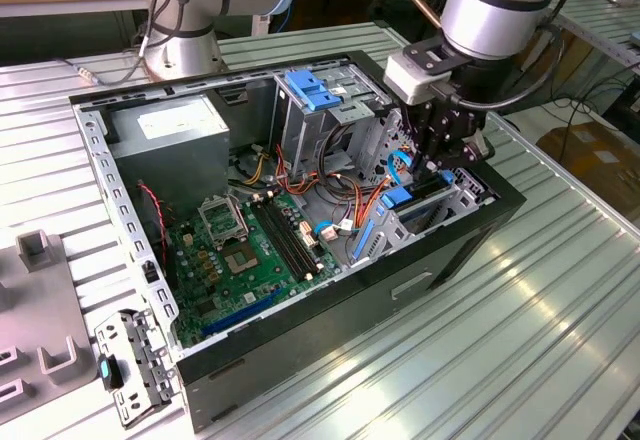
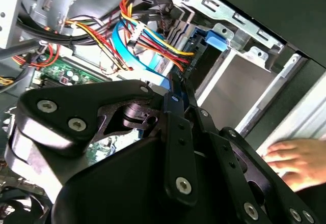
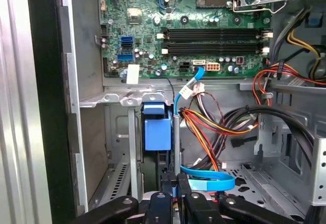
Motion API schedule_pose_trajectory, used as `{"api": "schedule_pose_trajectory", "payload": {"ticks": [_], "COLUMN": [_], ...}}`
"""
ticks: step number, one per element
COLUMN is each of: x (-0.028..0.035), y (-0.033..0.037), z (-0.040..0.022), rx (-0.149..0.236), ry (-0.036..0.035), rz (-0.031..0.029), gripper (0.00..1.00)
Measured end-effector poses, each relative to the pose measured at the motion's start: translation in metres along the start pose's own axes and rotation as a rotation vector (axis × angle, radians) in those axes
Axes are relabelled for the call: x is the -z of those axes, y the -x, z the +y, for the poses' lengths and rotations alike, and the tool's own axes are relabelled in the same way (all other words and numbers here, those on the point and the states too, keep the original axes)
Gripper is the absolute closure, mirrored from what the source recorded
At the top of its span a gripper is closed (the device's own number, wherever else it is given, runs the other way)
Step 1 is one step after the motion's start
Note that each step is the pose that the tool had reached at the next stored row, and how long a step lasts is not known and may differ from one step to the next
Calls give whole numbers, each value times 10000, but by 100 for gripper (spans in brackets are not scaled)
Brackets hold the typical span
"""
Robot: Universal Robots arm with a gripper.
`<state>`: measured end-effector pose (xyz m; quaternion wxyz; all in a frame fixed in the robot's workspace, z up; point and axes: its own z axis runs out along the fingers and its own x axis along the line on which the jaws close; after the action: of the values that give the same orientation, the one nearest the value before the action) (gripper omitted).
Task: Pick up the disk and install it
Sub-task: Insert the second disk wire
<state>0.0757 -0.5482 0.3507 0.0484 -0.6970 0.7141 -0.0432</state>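
Note:
The disk (image 1: pixel 400 198) stands on edge in the drive bay at the front corner of the open computer case (image 1: pixel 300 355), on the exterior view's right. Its blue plastic frame tab (image 3: pixel 157 130) sticks out of the bay between metal rails, and the tab is also seen in the second wrist view (image 2: pixel 219 38). My gripper (image 1: pixel 440 160) hangs just above that bay. Its black fingers (image 3: pixel 168 183) are drawn together beside the disk's edge, with something most likely between them. I cannot tell whether they touch the disk. The gripper (image 2: pixel 173 89) points at the bay.
A grey power-supply box (image 1: pixel 175 125) sits in the case's far corner. A light-blue bracket (image 1: pixel 308 90) lies on the drive cage, and the green motherboard (image 1: pixel 250 250) fills the floor. Coloured cables (image 3: pixel 214 127) and a blue flat cable (image 3: pixel 206 180) crowd the bay. A hand (image 2: pixel 295 160) is over the table beside the case.

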Motion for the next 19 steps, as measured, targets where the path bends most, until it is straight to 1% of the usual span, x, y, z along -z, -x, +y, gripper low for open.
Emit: {"api": "schedule_pose_trajectory", "payload": {"ticks": [1, 2, 4, 8, 13, 17, 18, 19], "x": [0, 0, 0, -5, -34, -47, -53, -53], "y": [-14, -32, -78, -88, -89, -90, -91, -92], "z": [-1, -1, -2, -9, -6, -5, -4, -4], "rx": [-11, -21, -41, -50, -53, -58, -60, -61], "ry": [2, 2, 3, 3, 4, 5, 5, 5], "rz": [-67, -107, -149, -163, -181, -213, -233, -242], "gripper": [84, 84, 84, 84, 84, 84, 84, 84]}}
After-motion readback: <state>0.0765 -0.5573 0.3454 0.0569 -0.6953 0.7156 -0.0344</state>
